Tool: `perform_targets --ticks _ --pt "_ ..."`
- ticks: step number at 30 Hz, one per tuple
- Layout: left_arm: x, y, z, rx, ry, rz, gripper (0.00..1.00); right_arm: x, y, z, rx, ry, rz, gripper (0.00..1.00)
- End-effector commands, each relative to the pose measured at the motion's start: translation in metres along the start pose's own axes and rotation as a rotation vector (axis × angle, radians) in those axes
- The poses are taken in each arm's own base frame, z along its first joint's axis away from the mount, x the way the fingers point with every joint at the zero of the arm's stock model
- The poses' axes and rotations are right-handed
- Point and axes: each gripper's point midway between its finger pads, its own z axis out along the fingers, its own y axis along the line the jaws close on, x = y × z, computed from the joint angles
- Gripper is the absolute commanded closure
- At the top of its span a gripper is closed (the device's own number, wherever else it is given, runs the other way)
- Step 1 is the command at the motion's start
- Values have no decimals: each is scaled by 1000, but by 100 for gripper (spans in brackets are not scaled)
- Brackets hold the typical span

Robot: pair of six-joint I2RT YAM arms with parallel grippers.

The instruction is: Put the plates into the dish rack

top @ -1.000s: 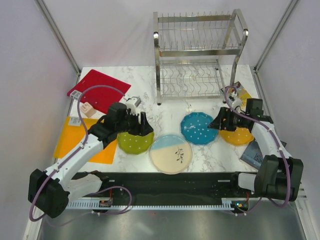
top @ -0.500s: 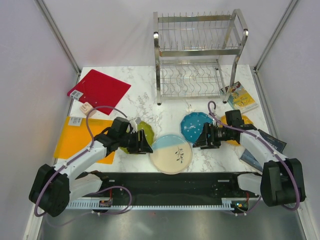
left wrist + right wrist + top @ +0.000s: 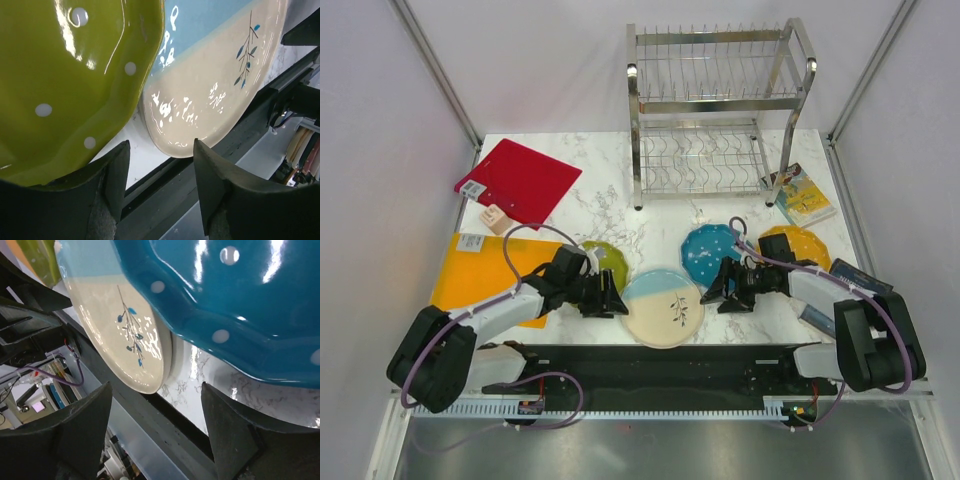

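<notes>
Four plates lie on the marble table: lime-green [image 3: 605,257], cream-and-light-blue with a sprig [image 3: 662,308], blue dotted [image 3: 708,254] and orange dotted [image 3: 800,245]. The steel dish rack [image 3: 715,110] stands at the back with no plates in it. My left gripper [image 3: 608,298] is open and low between the green and cream plates. In the left wrist view it [image 3: 161,170] is empty, with the green plate [image 3: 65,75] left and the cream plate [image 3: 210,85] ahead. My right gripper [image 3: 718,290] is open at the blue plate's near edge. In the right wrist view it [image 3: 157,425] is empty below the blue plate [image 3: 240,300] and the cream plate [image 3: 120,330].
A red square board [image 3: 525,180] and an orange mat [image 3: 475,275] lie at the left, with a small pink object [image 3: 498,216] between them. A booklet [image 3: 802,193] lies by the rack's right leg, a dark booklet [image 3: 850,285] at the right edge. A black strip [image 3: 660,365] runs along the near edge.
Both arms have lowered and swung inward toward the cream plate. The left gripper came off the green plate's top; the right moved from the blue plate's right edge to its near edge.
</notes>
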Motion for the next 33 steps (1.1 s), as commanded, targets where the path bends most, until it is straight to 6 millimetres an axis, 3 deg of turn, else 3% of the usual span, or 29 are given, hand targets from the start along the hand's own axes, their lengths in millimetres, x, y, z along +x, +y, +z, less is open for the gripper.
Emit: perform_targets --ticks 1,8,14,22,26,30,33 --pt "-18 -7 8 6 -71 6 39 -2 -6 14 1 -34 32 21" --pt "-13 -15 24 26 -53 18 43 22 9 29 -69 -31 56 21" --pt "-13 -17 34 32 -40 32 53 21 7 44 -76 -42 76 21" --pt "7 -15 35 52 19 62 67 12 10 59 -122 -57 120 25" --pt "13 -18 35 70 44 67 71 17 12 57 -118 -58 93 32" --pt "15 -19 37 74 52 70 74 14 21 50 -131 -89 53 47" --pt "15 -23 39 83 63 75 74 13 28 46 -149 -107 19 46"
